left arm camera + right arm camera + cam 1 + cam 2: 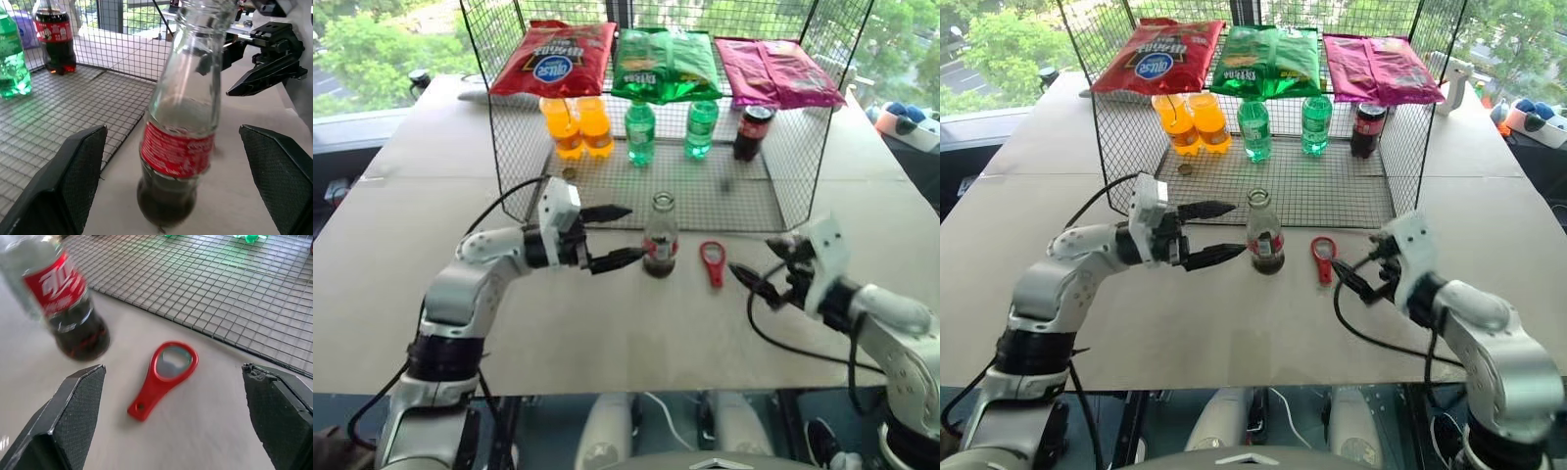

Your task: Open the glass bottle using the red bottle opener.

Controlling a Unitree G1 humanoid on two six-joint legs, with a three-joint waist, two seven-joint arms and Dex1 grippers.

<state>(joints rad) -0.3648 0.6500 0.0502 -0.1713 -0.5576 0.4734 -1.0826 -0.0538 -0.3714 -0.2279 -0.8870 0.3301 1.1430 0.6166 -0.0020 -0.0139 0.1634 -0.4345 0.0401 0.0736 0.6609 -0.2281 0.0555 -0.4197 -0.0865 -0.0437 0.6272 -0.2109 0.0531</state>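
Left pincer [614, 237] gapes beside uncapped glass bottle [179, 122].

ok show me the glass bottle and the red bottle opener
glass bottle [659, 247], left eye view, on the red label band.
red bottle opener [172, 362], right wrist view, on the ring head.

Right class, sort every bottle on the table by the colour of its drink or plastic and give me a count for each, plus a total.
Orange bottles: 2
Green bottles: 2
Dark cola bottles: 2, the plastic one in the wire rack and the glass bottle on the table
Total: 6
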